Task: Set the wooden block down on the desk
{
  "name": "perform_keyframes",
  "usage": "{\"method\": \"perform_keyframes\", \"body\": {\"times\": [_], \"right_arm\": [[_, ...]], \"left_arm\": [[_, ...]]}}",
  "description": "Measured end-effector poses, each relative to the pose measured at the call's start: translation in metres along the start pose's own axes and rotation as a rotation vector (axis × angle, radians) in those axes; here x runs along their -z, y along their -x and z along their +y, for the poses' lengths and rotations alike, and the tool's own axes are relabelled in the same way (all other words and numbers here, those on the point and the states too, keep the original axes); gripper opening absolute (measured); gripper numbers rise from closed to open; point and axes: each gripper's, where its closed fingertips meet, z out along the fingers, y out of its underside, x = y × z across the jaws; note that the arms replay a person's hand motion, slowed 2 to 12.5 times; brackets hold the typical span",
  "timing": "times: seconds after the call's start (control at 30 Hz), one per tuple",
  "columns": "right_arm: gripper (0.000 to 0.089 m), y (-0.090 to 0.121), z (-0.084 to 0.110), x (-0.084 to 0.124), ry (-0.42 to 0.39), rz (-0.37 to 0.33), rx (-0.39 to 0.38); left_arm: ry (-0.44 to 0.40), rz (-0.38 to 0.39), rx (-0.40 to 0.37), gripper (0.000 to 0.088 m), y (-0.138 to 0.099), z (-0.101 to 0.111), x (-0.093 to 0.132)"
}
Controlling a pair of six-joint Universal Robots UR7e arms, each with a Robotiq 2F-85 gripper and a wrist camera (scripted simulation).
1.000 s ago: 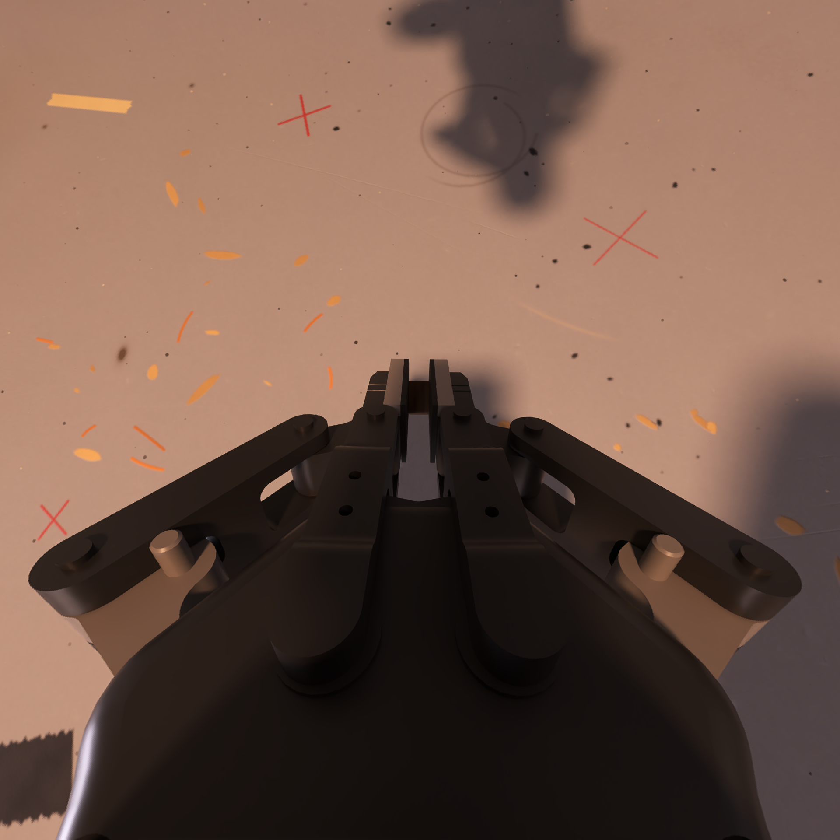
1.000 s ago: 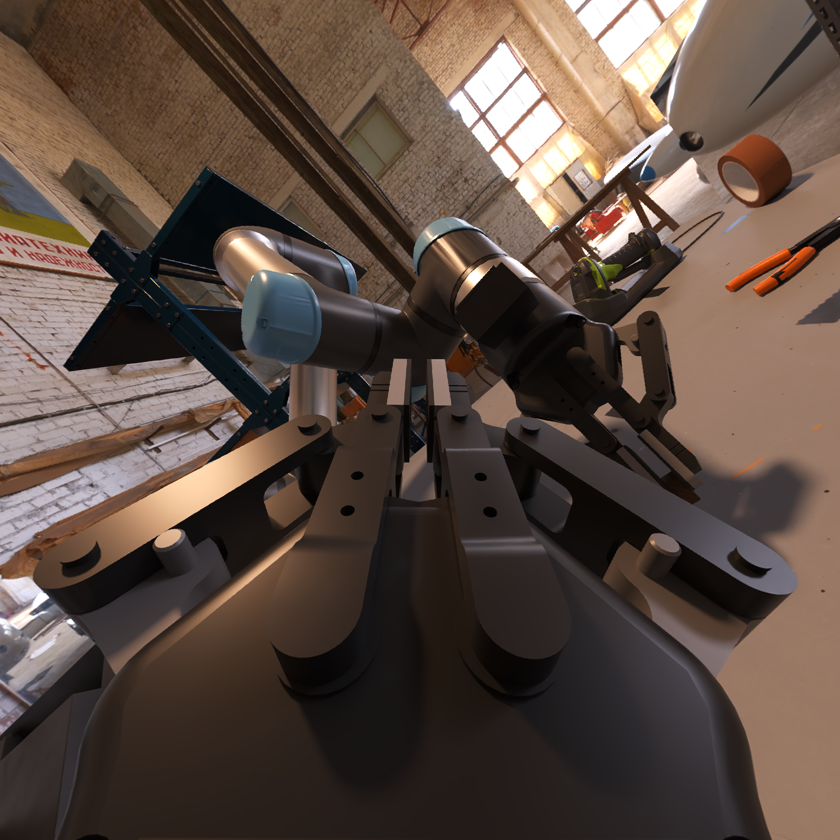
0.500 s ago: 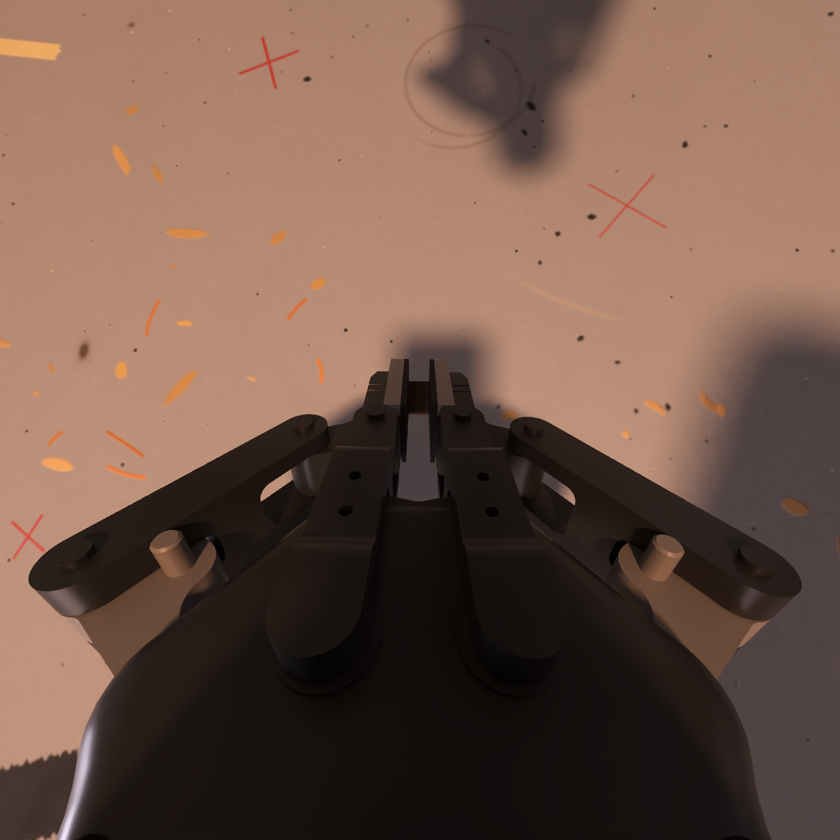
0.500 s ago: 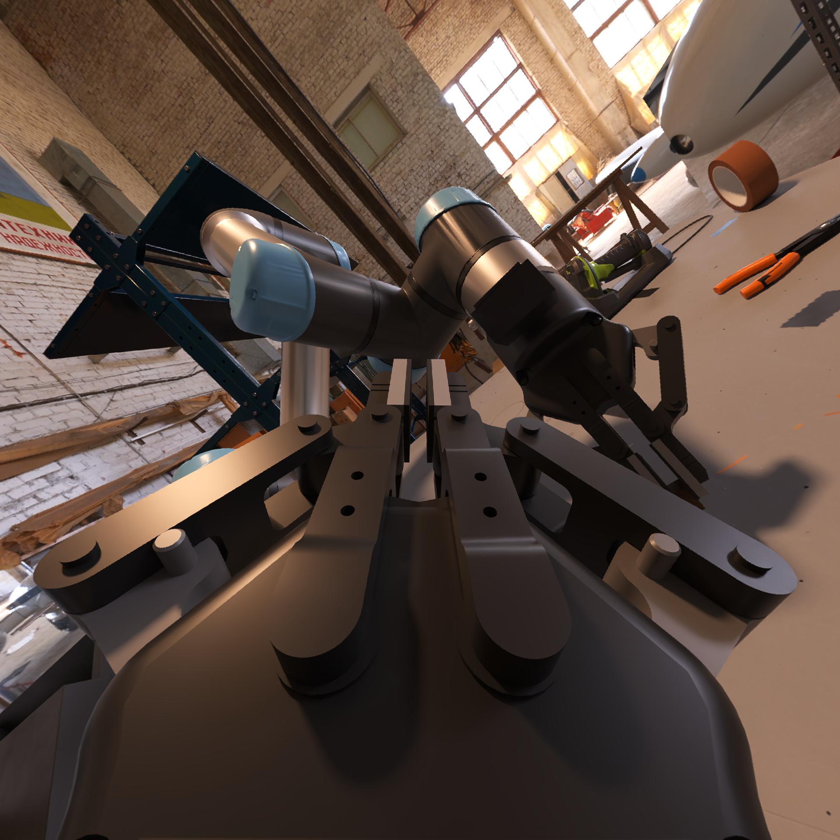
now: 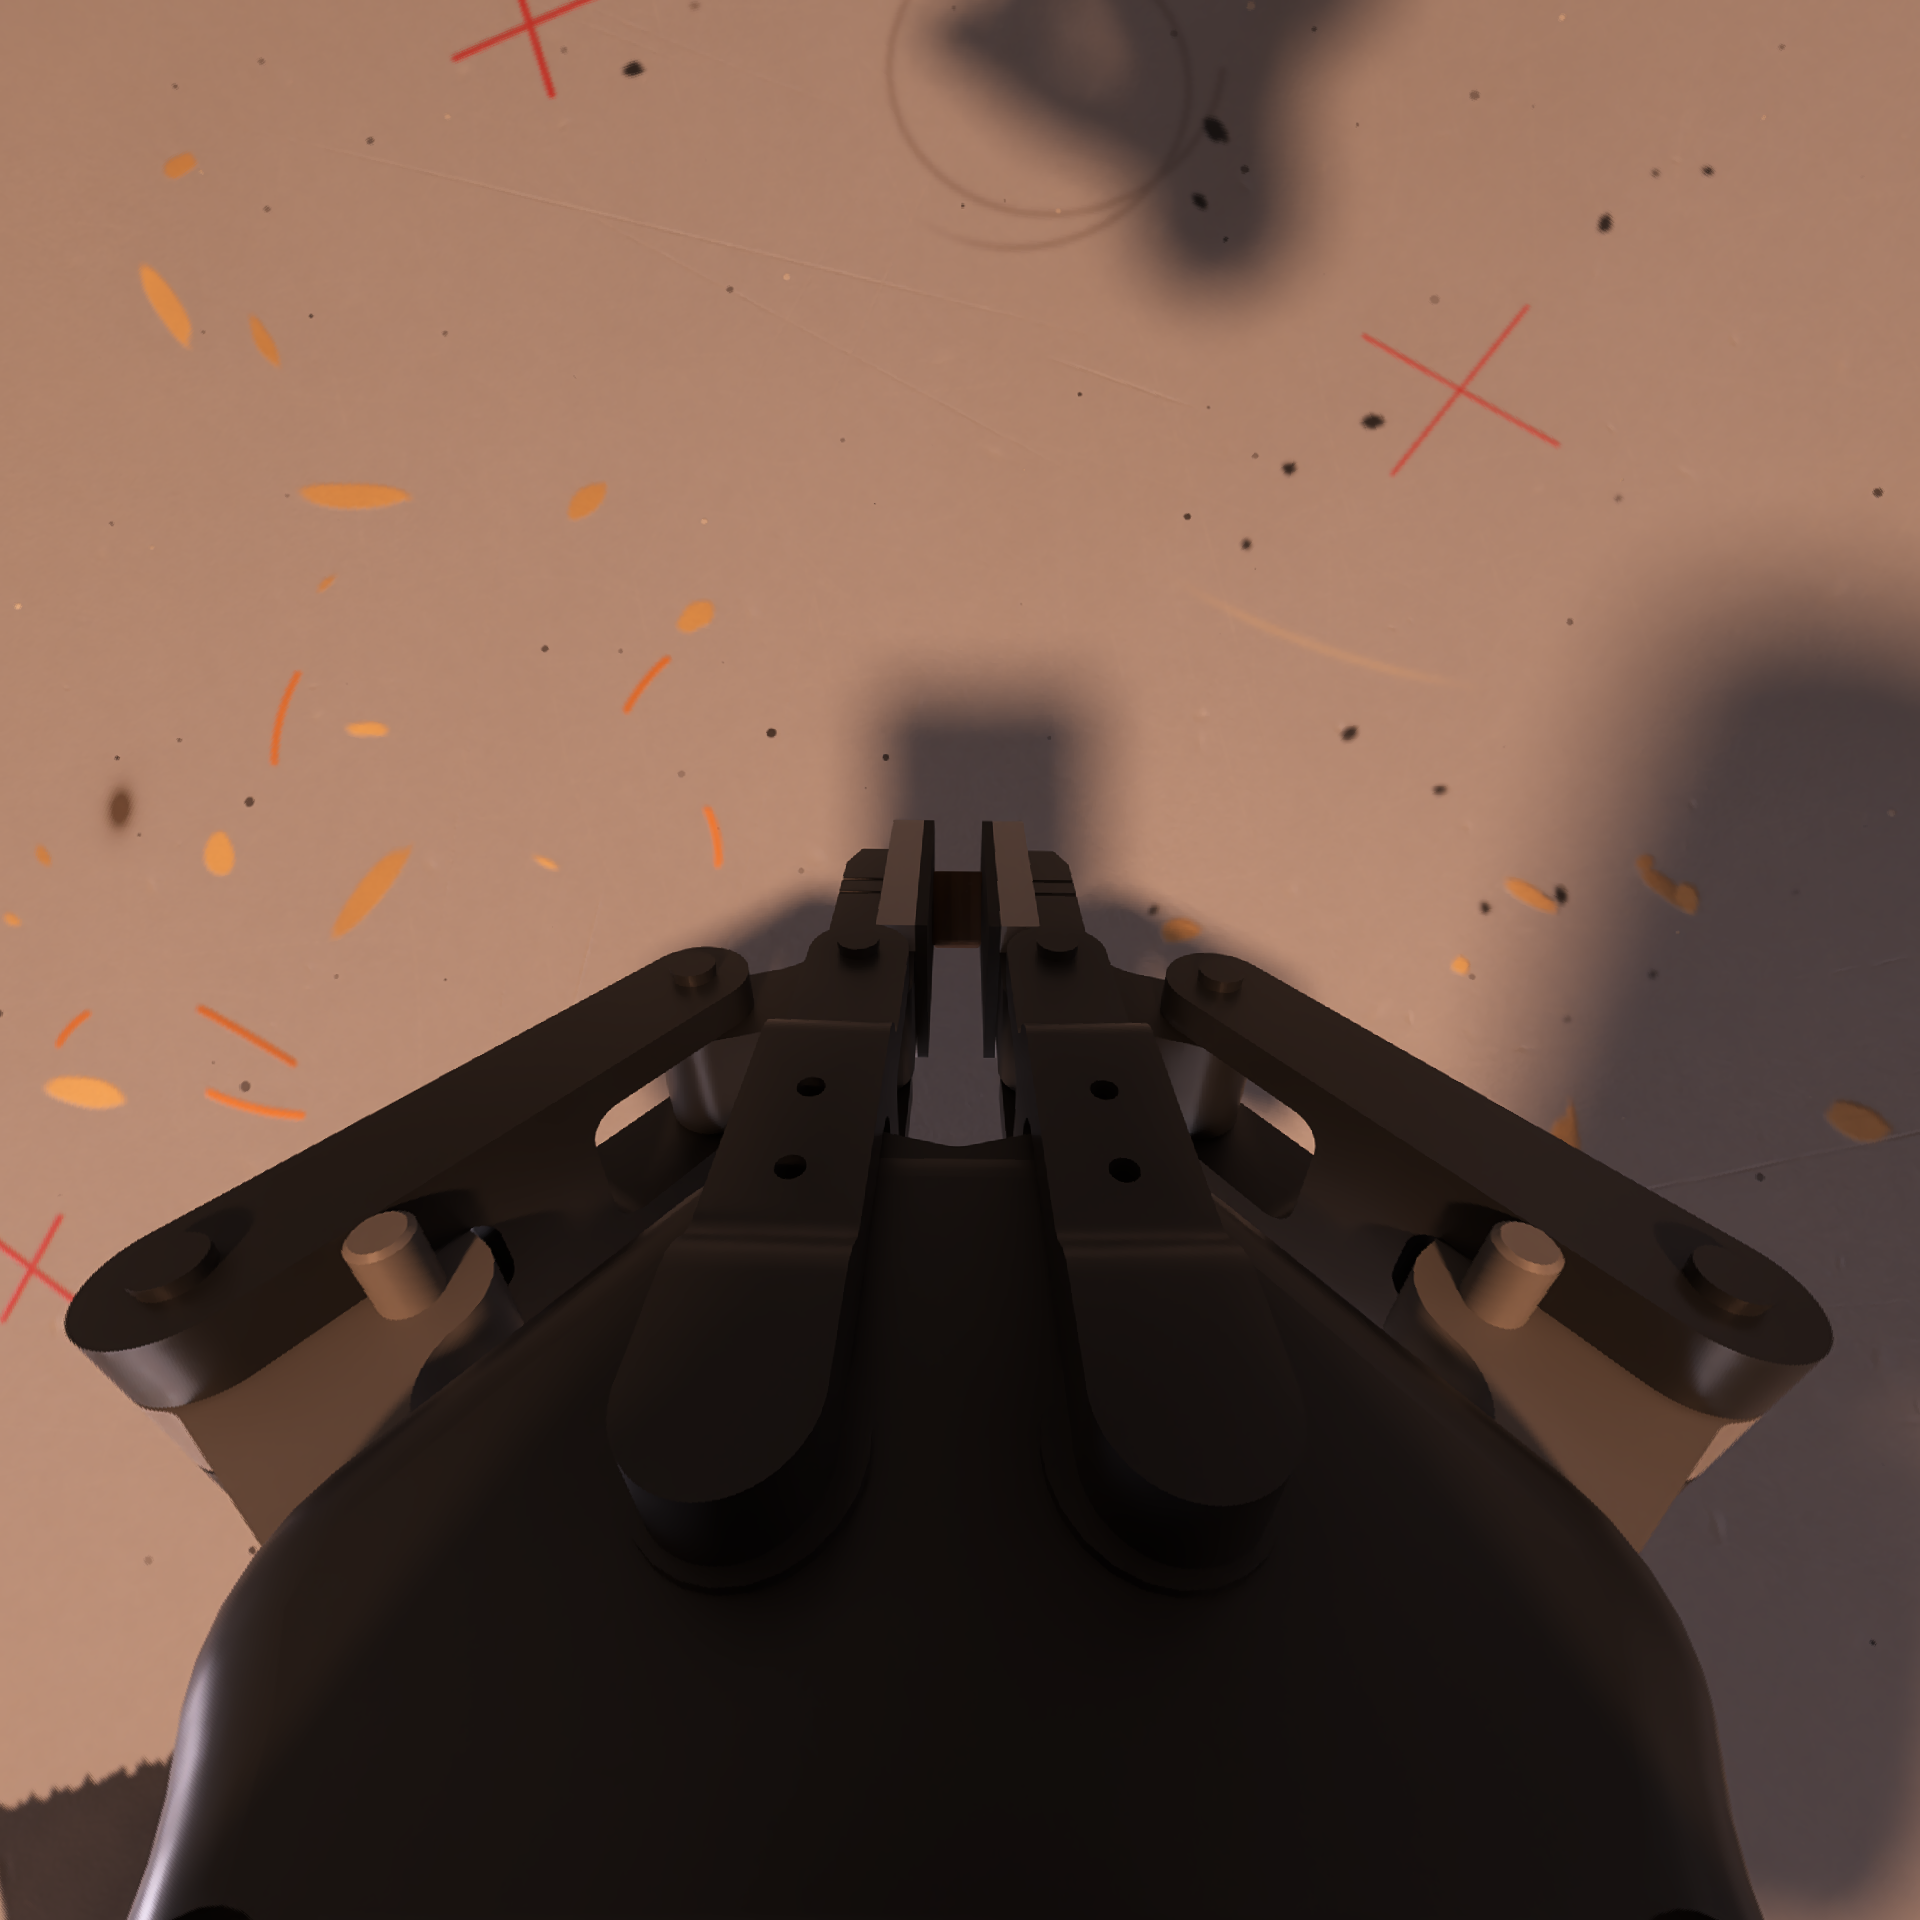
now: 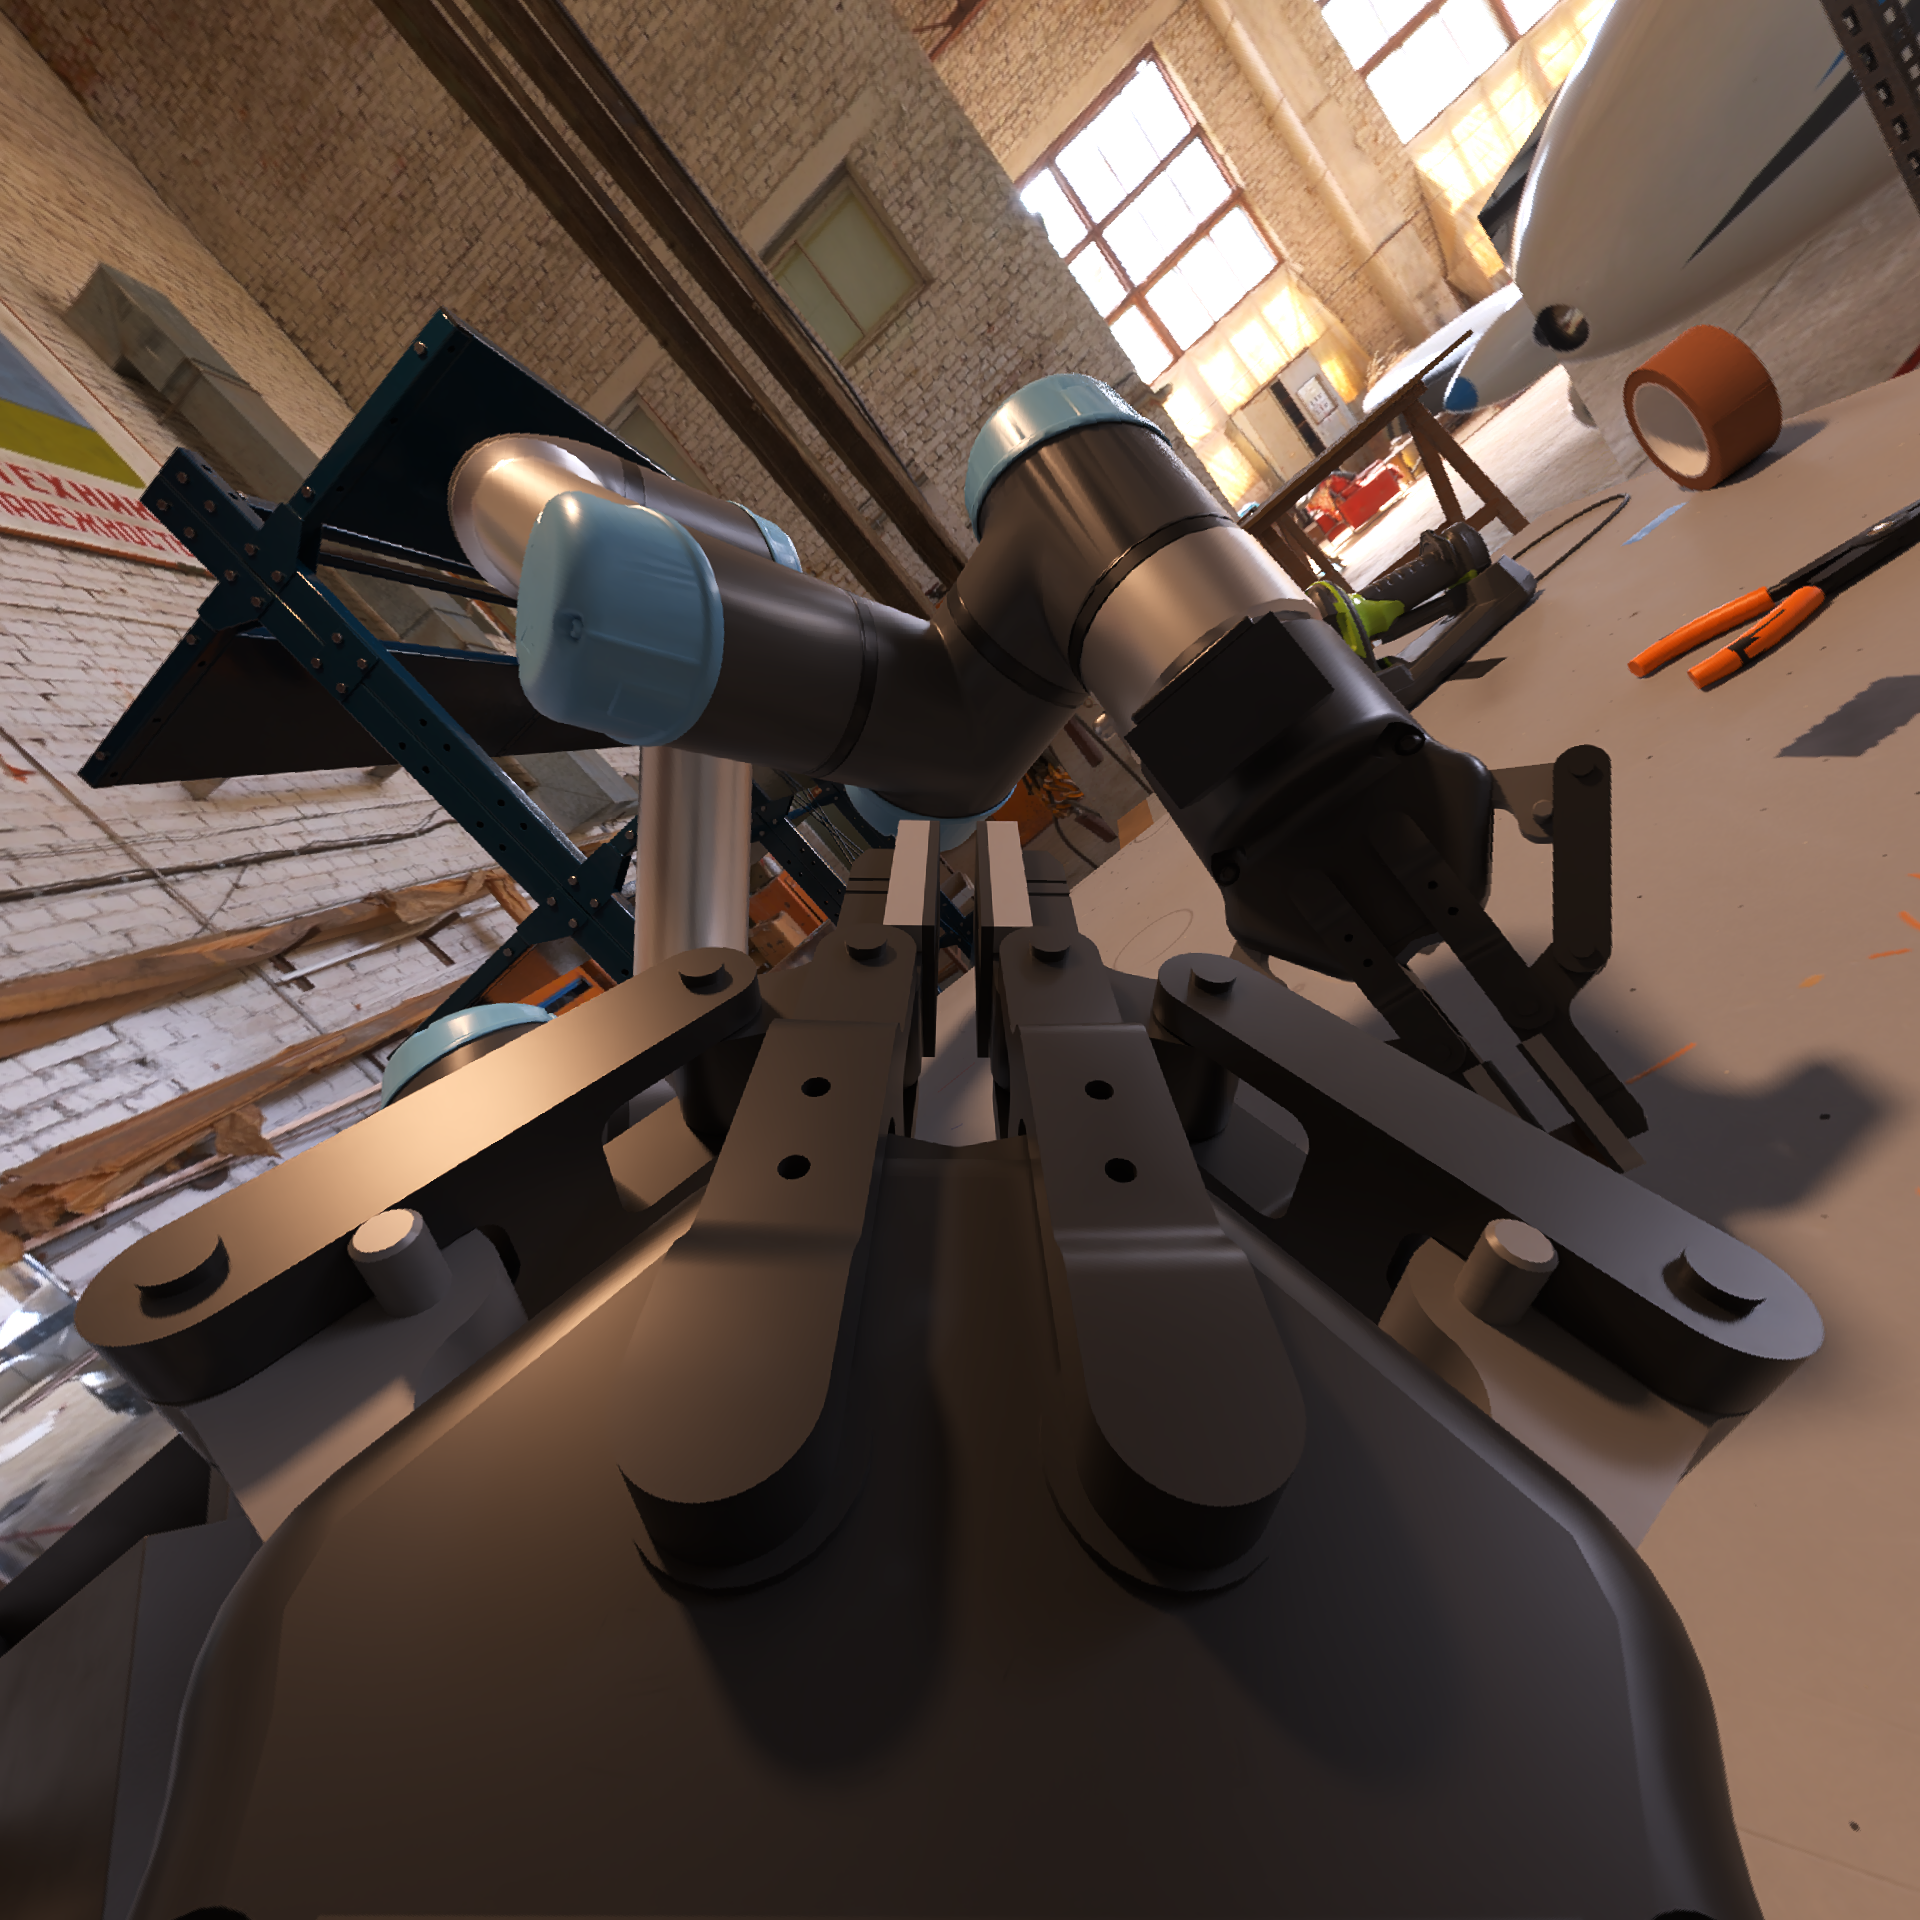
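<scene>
While I look down the left gripper (image 5: 958, 871), its jaws are clamped on the wooden block (image 5: 958, 910), just above the counter (image 5: 935, 416). Right gripper (image 6: 958, 868): jaws nearly together, empty. Far-left wall sign (image 6: 62, 473) has red lettering. Far right: tape roll (image 6: 1702, 420), orange pliers (image 6: 1745, 623).

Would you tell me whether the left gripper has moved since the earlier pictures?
Yes. The left gripper has descended toward the desk: the red cross looks larger and its shadow nearer.
</scene>
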Motion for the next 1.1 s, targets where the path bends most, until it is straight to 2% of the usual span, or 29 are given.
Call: {"method": "perform_keyframes", "body": {"times": [1.1], "right_arm": [[0.0063, 0.0021, -0.0033, 0.0061, 0.012, 0.010, 0.042]], "left_arm": [[0.044, 0.052, 0.011, 0.0079, 0.0028, 0.0026, -0.0083]]}}
